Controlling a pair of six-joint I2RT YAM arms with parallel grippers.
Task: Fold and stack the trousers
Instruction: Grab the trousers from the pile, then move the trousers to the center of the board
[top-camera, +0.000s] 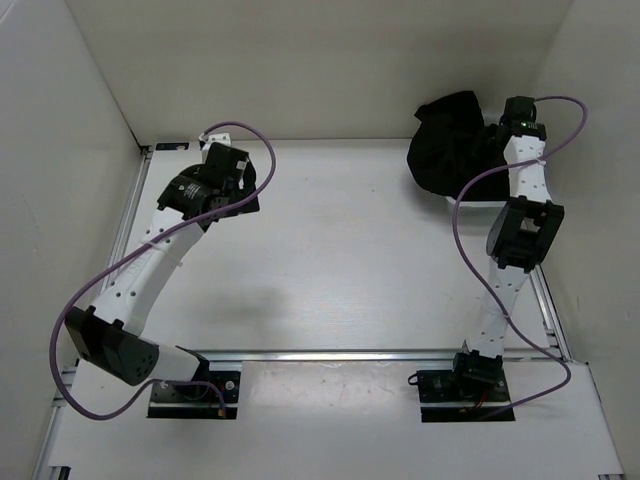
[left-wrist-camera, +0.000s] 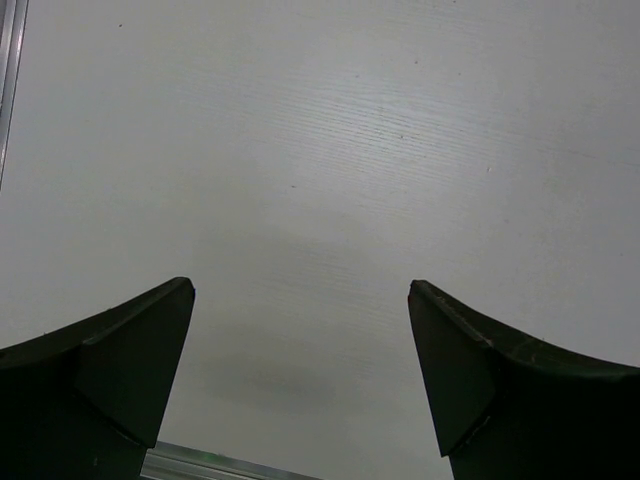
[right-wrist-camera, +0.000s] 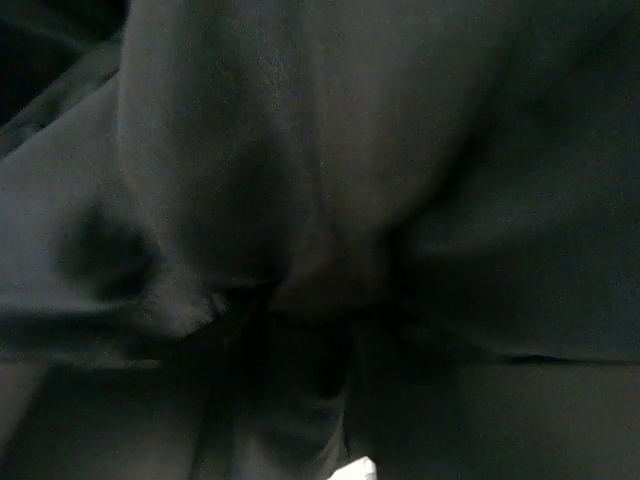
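Near edge: both arm bases sit on black plates in front of a silver aluminium rail that runs across the white matte table. Purple cables loop along each arm. More rail runs up the left and right table edges.

Left gripper: the jaws stand wide apart with nothing between them. It hangs over bare table at the far left, and a strip of rail shows just below the dark fingers in the wrist view.

The right arm stretches to the far right corner. The crumpled black soft-cloth trousers are heaped there against the back wall. A pale rim shows under the heap's near side, possibly a container, but I cannot tell. The right gripper is pushed into the cloth. Its wrist view is all dark folds bunched toward the centre, and the jaws are closing on the cloth.

Plain white walls box in the back and both sides.
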